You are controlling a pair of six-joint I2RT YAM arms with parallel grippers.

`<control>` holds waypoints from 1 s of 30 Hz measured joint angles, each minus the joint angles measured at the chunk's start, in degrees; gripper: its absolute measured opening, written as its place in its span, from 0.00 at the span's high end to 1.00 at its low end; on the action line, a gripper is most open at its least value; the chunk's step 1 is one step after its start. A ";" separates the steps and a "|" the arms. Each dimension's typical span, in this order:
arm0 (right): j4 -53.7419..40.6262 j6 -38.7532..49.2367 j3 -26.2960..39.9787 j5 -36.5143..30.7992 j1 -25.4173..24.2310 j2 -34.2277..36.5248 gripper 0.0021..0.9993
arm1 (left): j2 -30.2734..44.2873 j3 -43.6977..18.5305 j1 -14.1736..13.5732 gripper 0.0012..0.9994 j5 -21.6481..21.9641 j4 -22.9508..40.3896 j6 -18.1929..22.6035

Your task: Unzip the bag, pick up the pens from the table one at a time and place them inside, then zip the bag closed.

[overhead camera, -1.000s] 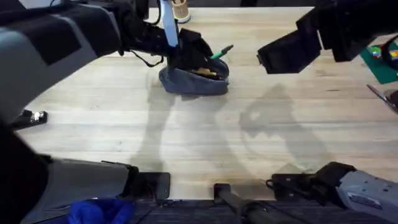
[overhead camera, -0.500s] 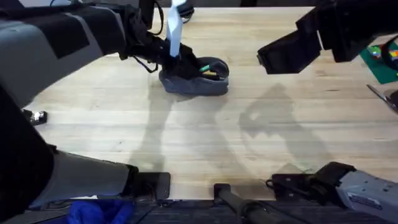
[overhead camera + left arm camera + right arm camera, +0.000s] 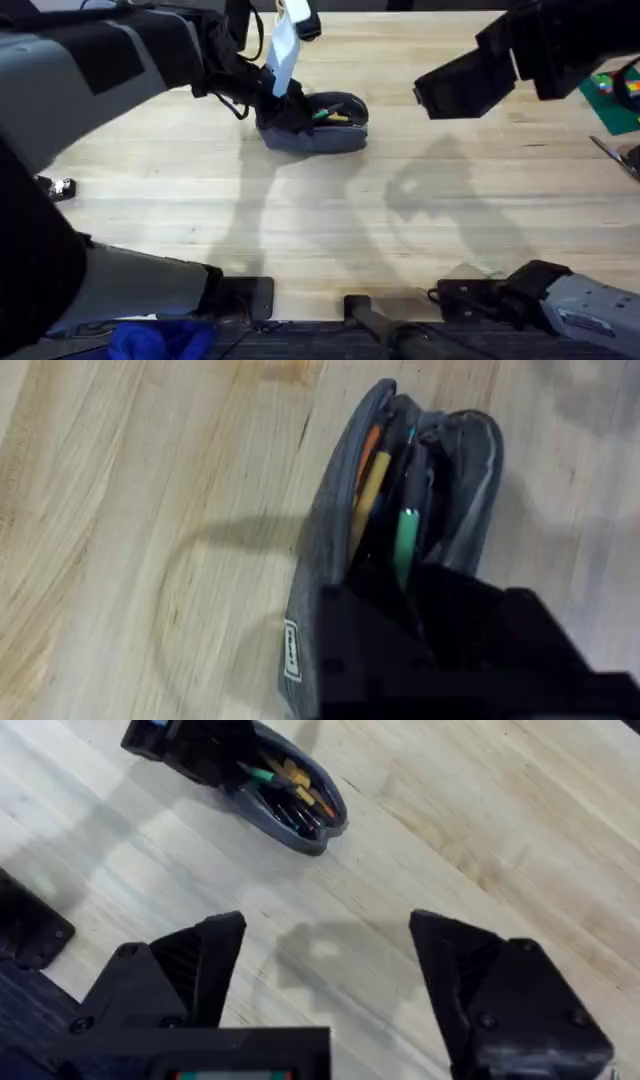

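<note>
The blue-grey bag (image 3: 318,130) lies unzipped at the far middle of the table (image 3: 330,230). Inside its mouth lie a green pen (image 3: 326,113) and a yellow pen (image 3: 340,119). My left gripper (image 3: 288,104) sits at the bag's left end, right over the opening. In the left wrist view the bag (image 3: 325,560) gapes wide, the green pen (image 3: 405,538) and the yellow pen (image 3: 372,488) lie side by side in it, and the green pen's near end runs under my left gripper (image 3: 420,620). My right gripper (image 3: 325,970) hangs open and empty, high above the table right of the bag (image 3: 290,815).
A green board with coloured bits (image 3: 612,98) lies at the right edge. A small metal piece (image 3: 55,186) rests near the left edge. A blue cloth (image 3: 160,340) lies by the left arm's base. Bare wood stretches across the middle and front.
The green pen stuck up out of the bag's right side; now it lies down inside. My left gripper dropped to the bag's mouth and drew slightly left. The right arm held still.
</note>
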State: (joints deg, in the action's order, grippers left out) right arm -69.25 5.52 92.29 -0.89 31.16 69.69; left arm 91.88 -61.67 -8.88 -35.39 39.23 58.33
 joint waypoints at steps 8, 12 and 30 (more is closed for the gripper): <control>0.00 0.00 0.00 0.00 -0.02 0.00 0.00 | 0.00 0.00 0.02 0.01 0.95 -0.01 0.24; 0.00 0.02 0.00 0.00 -0.02 0.01 0.00 | 0.00 -0.02 0.02 0.01 0.96 0.01 0.24; 0.00 0.04 0.00 0.00 -0.02 0.00 0.00 | -1.88 -2.31 0.02 0.01 0.03 3.58 0.22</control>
State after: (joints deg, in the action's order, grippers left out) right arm -69.25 5.56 92.29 -0.89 31.14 69.69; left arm 89.99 -63.98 -8.86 -35.35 42.81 58.54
